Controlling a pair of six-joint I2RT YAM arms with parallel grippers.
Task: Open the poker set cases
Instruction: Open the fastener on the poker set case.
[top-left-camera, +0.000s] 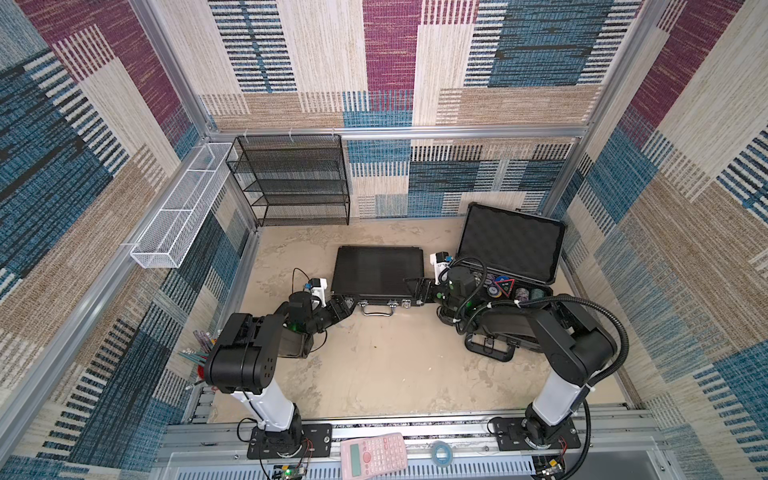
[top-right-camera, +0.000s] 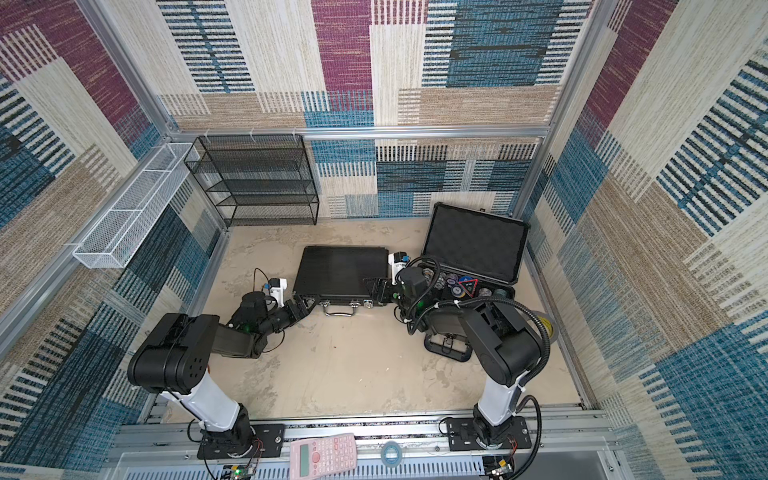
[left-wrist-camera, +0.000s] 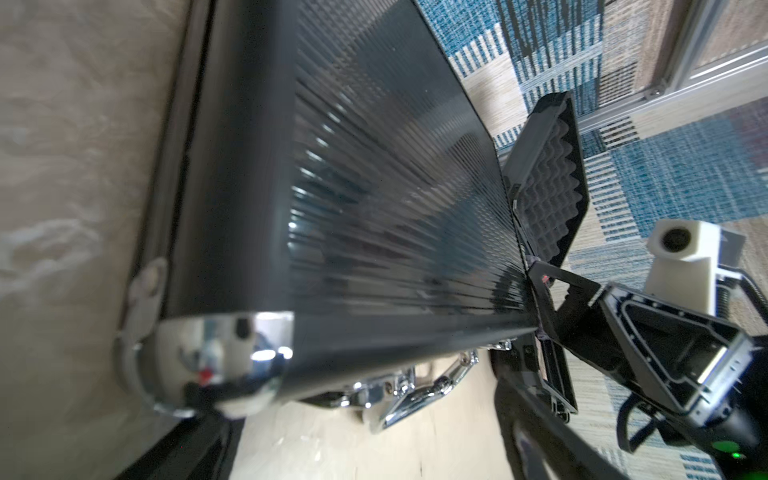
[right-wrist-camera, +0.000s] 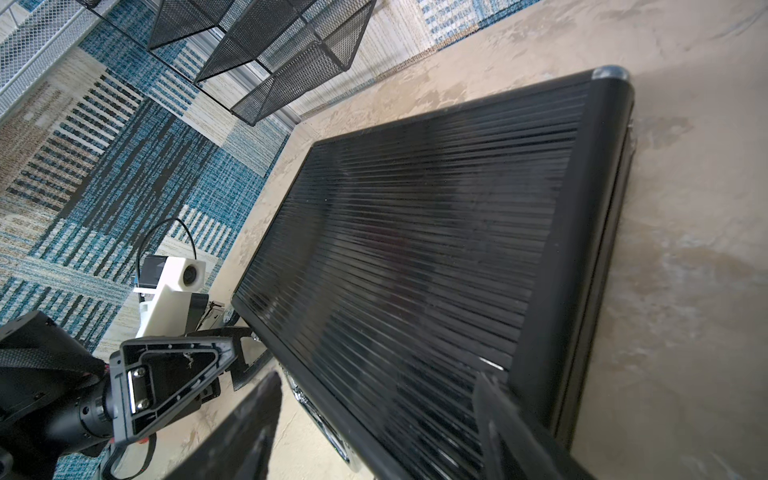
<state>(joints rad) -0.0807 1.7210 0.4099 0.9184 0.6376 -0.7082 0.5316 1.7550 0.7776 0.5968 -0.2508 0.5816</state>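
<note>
The foam-lined case (top-left-camera: 513, 245), just outboard of the right claw (top-left-camera: 417, 291), already stands open. The black ribbed case (top-left-camera: 376, 272) lies shut between both claws. The left claw (top-left-camera: 347, 302) gapes released at one front corner; the right straddles the other, grip unclear. Next, probably: free the latches (top-left-camera: 406, 304), then lift.

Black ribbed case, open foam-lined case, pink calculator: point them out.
Black ribbed case (top-left-camera: 376, 270): a top view, lid centre.
Open foam-lined case (top-left-camera: 513, 243): a top view, lid foam.
Pink calculator (top-left-camera: 382, 451): a top view, keypad.
</note>
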